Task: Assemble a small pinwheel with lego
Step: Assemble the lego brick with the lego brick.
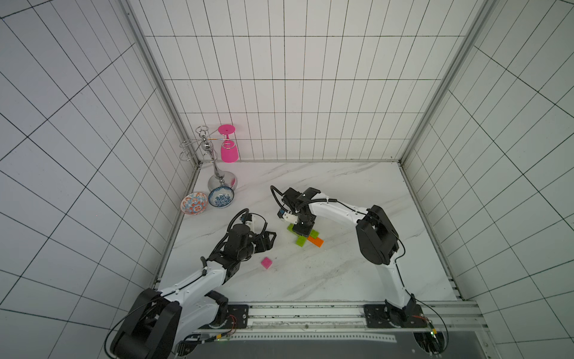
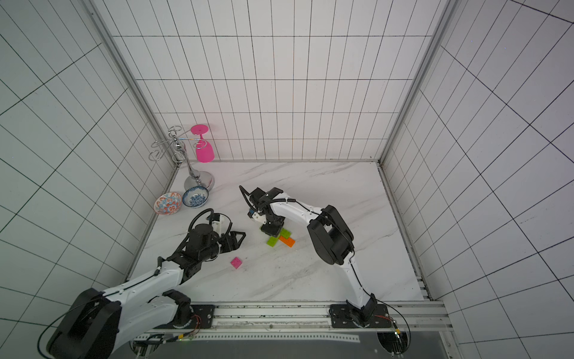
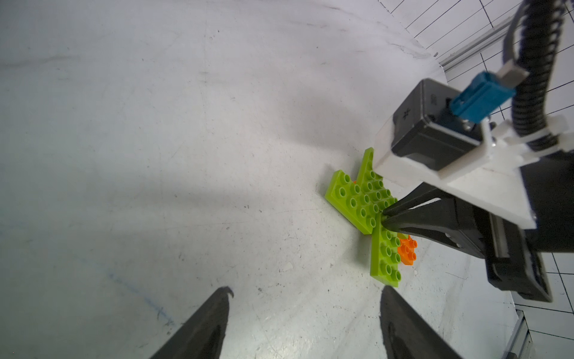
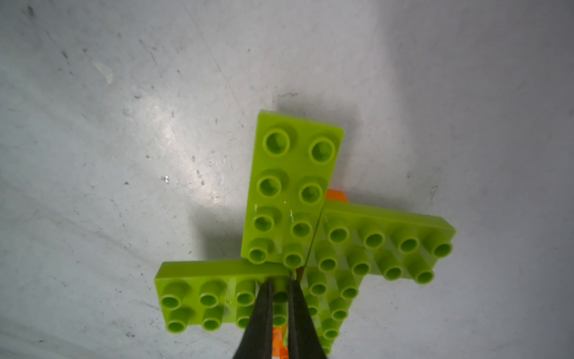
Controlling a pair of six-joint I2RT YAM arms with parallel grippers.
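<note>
The pinwheel [image 1: 299, 241] lies flat mid-table: a cross of several lime-green lego bricks [image 4: 295, 186] on an orange brick [image 1: 316, 241] that pokes out beneath. My right gripper [image 4: 279, 281] is shut, its tips pressed down on the studs at the cross's centre [image 3: 366, 202], holding nothing. The pink square brick [image 1: 266, 262] lies alone on the table, nearer the front and apart from the cross. My left gripper [image 1: 274, 241] hovers open just left of the cross, and in the left wrist view its fingers [image 3: 217, 320] stand wide apart with only bare table between them.
A chrome glass rack [image 1: 217, 174] with a pink goblet [image 1: 229, 149] hanging on it stands in the back left corner. Two patterned bowls [image 1: 194, 203] [image 1: 221, 196] sit in front of it. Tiled walls close in three sides of the marble table [image 1: 341, 273].
</note>
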